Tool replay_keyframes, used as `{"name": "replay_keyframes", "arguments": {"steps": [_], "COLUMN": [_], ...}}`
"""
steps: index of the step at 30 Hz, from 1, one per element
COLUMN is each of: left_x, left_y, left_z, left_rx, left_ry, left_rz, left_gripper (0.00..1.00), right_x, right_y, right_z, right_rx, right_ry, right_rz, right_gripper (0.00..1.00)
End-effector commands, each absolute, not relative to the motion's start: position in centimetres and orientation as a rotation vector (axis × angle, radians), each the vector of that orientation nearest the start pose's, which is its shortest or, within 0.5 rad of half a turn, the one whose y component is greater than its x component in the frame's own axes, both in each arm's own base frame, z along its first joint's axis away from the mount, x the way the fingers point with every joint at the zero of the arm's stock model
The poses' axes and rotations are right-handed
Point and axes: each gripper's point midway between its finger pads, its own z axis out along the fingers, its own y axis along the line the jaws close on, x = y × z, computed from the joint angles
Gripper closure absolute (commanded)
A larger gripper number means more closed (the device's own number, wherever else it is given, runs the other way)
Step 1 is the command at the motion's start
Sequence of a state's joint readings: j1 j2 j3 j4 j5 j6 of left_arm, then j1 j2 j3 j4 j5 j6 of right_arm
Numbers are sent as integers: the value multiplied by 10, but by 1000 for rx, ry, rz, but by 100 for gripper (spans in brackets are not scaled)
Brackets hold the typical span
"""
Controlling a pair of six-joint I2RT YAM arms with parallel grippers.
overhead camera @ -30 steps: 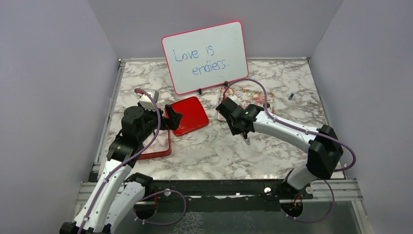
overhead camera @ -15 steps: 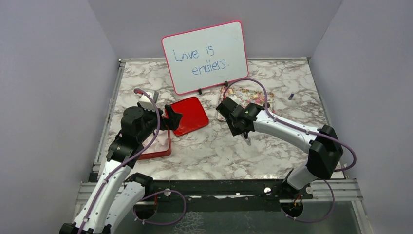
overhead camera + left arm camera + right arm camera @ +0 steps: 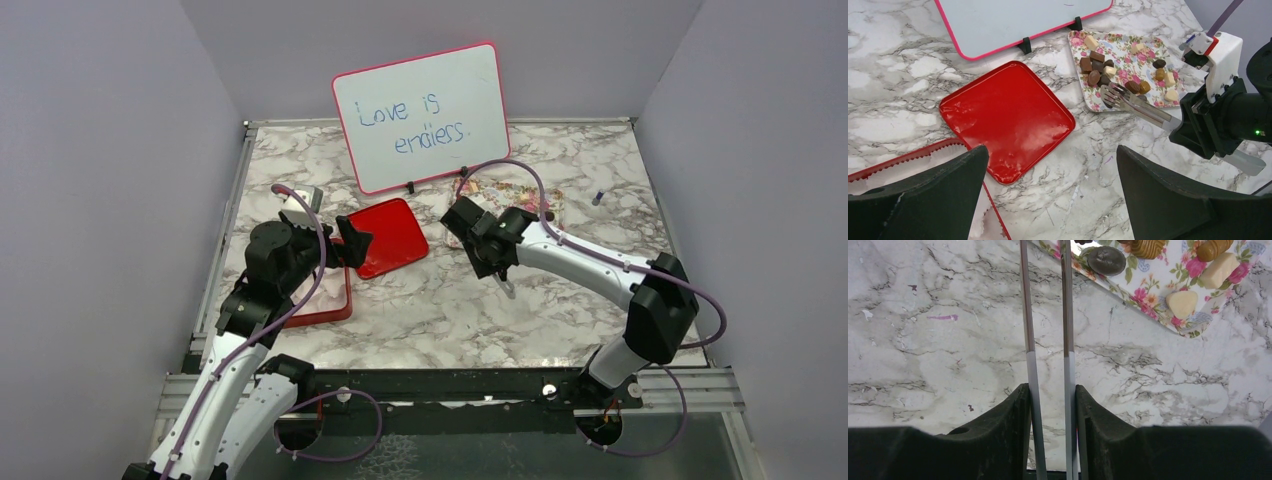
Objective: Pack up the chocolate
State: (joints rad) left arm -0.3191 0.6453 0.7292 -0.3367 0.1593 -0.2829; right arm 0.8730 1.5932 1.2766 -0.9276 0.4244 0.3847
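Observation:
The chocolate (image 3: 1100, 70), several dark, light-brown and cream pieces, lies on a flower-patterned tray (image 3: 1083, 102) right of the whiteboard; a few pieces (image 3: 1106, 260) show in the right wrist view. My right gripper (image 3: 1050, 390) is shut on metal tongs (image 3: 1143, 107), whose two arms (image 3: 1028, 315) stand slightly apart. The tong tips sit at the tray's near-left edge beside the dark pieces. My left gripper (image 3: 1052, 150) is open and empty, above the table between a red lid (image 3: 1008, 117) and a red box (image 3: 908, 155) with a white paper liner.
A whiteboard (image 3: 420, 115) reading "Love is endless." stands at the back centre. A small blue-capped item (image 3: 597, 197) lies at the far right. The red lid (image 3: 390, 235) lies between the two arms, and purple walls close in three sides.
My right arm has shifted slightly left and back with the tongs. My left arm has stayed in place.

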Motion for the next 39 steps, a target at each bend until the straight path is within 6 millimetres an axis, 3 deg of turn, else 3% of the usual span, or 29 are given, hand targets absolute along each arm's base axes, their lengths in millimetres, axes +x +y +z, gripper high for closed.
{"name": "replay_keyframes", "arguments": {"steps": [1,19,27,30,34,39], "left_x": [250,251,253,248,239,226], "left_y": [-120,-109,-90,-87,-81,-74], "left_z": [257,260,265,278,312,354], "left_rx": [143,115,28,-12,-36,-58], "left_ry": [1825,1824,1808,1783,1731,1645], "left_rz": [-541,-476,-396,-405,-414,-422], "left_gripper": [1,1,1,1,1,1], "right_x": [250,262,261,259,258,252], "right_y": [203,203,204,207,215,247], "right_z": [121,150,160,166,176,194], "right_rx": [-535,-501,-483,-476,-480,-547], "right_ry": [2583,2457,2419,2409,2378,2317], "right_rz": [-246,-189,-132,-90,-1,244], "right_gripper": [63,70,70,70,70,70]}}
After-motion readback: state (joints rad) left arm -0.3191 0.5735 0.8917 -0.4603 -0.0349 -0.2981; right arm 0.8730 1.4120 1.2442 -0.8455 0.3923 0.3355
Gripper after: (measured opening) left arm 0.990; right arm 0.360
